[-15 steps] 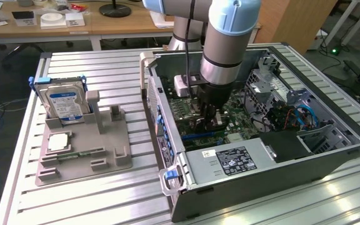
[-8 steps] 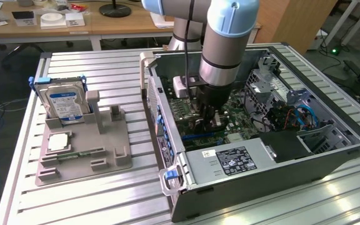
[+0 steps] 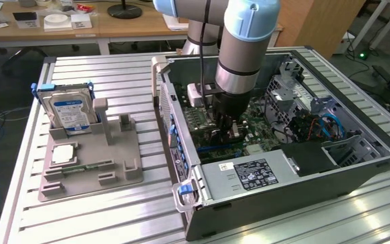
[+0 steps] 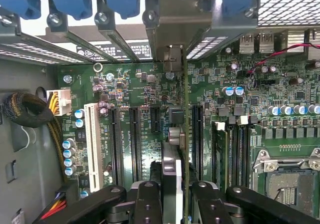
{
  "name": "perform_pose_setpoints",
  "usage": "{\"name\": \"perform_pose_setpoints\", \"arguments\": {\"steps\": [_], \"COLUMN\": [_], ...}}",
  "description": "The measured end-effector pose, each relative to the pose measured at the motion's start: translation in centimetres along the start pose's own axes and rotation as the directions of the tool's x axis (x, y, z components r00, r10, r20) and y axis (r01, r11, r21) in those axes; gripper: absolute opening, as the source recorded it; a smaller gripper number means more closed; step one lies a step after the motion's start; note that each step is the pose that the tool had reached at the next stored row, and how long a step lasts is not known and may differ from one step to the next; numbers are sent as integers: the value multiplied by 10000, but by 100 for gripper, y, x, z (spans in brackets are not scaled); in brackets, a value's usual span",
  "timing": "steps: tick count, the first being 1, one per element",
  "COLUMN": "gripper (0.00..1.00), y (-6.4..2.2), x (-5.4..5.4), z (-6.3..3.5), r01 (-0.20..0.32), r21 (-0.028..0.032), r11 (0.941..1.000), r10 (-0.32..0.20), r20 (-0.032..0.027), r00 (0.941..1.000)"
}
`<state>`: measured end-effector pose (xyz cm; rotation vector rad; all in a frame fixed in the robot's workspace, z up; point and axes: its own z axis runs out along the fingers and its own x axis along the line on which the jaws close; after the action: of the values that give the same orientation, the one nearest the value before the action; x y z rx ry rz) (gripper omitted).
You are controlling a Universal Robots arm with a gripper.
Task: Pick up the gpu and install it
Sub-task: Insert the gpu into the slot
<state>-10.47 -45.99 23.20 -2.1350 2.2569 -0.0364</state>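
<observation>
While clamped edge-on in the gripper (image 4: 172,196), the gpu (image 4: 186,134) stands inside the computer case (image 3: 357,170), over the motherboard (image 4: 135,94) slots (pickup done; seating unconfirmed).

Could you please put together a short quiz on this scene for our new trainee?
1. True or false: the pincer is shut on the gpu above the motherboard.
2. What stands upright in the grey holder outside the computer case?
3. The gpu is seen: A) flat on the table, B) edge-on inside the case, C) in the holder.

Key: 1 true; 2 the hard drive; 3 B.
</observation>
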Motion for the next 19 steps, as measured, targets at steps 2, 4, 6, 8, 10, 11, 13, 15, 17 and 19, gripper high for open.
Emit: {"name": "perform_pose_setpoints", "arguments": {"steps": [2, 4, 6, 8, 10, 11, 13, 15, 17, 19], "gripper": [28, 28, 28, 28, 28, 28, 28, 28, 28, 28], "y": [0, 0, 0, 0, 0, 0, 1, 0, 1, 1], "x": [0, -1, 0, 0, -1, -3, -4, -7, -14, -17], "z": [0, 1, 0, 0, 0, 0, 0, 0, 1, 2], "r01": [0, -2, -2, -1, 6, 21, 79, 135, 185, 228], "r21": [0, 1, -1, -1, -1, 0, -1, -1, -1, -2], "r11": [10000, 10000, 10000, 10000, 10000, 10000, 10000, 9999, 9998, 9997], "r10": [0, 2, 2, 1, -6, -21, -79, -135, -185, -228], "r20": [2, 15, 20, 20, 20, 20, 22, 25, 29, 29], "r00": [10000, 10000, 10000, 10000, 10000, 10000, 10000, 9999, 9998, 9997]}}
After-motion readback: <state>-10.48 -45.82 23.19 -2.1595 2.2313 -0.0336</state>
